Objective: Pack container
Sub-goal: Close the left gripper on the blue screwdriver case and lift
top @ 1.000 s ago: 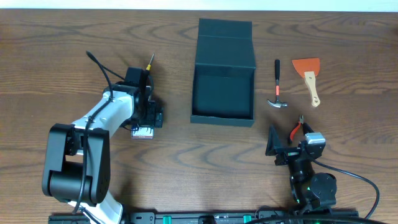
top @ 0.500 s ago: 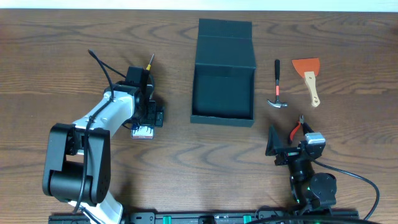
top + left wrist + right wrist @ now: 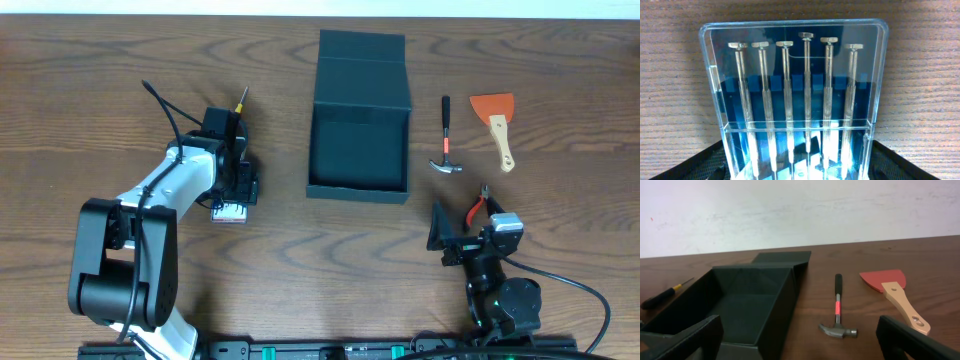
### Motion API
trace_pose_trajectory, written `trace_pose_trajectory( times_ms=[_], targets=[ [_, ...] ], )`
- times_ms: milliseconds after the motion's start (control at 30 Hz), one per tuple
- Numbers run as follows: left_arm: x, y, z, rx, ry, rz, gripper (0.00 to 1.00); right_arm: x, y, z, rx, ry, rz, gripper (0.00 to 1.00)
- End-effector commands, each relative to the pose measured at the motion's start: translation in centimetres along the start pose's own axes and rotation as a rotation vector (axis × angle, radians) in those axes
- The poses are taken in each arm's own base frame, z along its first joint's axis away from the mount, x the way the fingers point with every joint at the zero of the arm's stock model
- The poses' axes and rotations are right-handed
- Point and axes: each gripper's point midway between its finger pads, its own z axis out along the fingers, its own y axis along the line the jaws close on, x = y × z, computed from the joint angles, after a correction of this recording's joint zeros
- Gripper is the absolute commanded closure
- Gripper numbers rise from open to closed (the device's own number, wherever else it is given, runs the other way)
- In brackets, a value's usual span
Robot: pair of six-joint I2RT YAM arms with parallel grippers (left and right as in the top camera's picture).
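Overhead, nothing on the counter (image 3: 560, 250) has shifted except the left claw (image 3: 234, 198), which has drawn in slightly over the clear plastic, blue-backed screwdriver-set case (image 3: 230, 211) in the counter's left half. Packing seems barely begun, since the matte, dark teal-black rectangular container (image 3: 358, 192) with its flap lid back sits open and empty toward the far edge. The left wrist view shows its fingers (image 3: 705, 165) flanking the case, though I cannot tell if they grip it, and the right wrist view shows the right claw (image 3: 800, 340) spread wide, holding nothing.
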Motion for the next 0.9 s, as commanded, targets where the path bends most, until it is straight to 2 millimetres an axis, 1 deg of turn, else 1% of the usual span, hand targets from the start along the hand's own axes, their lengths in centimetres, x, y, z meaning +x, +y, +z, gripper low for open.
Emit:
trace_pose_trajectory(
  times_ms=[0,133,300,500,567,633,867],
  targets=[
    [0.79,-0.17,0.86,0.007,0.038,-0.001,0.2,0.06,-0.13,-0.02,0.004,-0.001,-0.014,0.01],
    [0.78,-0.18,0.86,0.008,0.038,-0.017,0.21,0.06,-0.13,-0.02,0.004,-0.001,-0.014,0.01],
    [0.79,-0.17,0.86,0.007,0.038,-0.02,0.26,0.06,-0.13,-0.02,0.004,-0.001,-0.014,0.01],
    [0.79,-0.17,0.85,0.007,0.038,-0.021,0.27,0.05,-0.14,-0.02,0.004,-0.001,-0.014,0.01],
    [0.8,-0.17,0.85,0.007,0.038,-0.021,0.32,0.06,-0.13,-0.02,0.004,-0.001,-0.014,0.01],
    [0.81,-0.17,0.83,0.007,0.039,-0.021,0.34,0.06,-0.13,-0.02,0.004,-0.001,-0.014,0.01],
    [0.71,-0.17,0.33,0.007,0.035,-0.021,0.35,0.06,-0.13,-0.02,0.004,-0.001,-0.014,0.01]
  ],
)
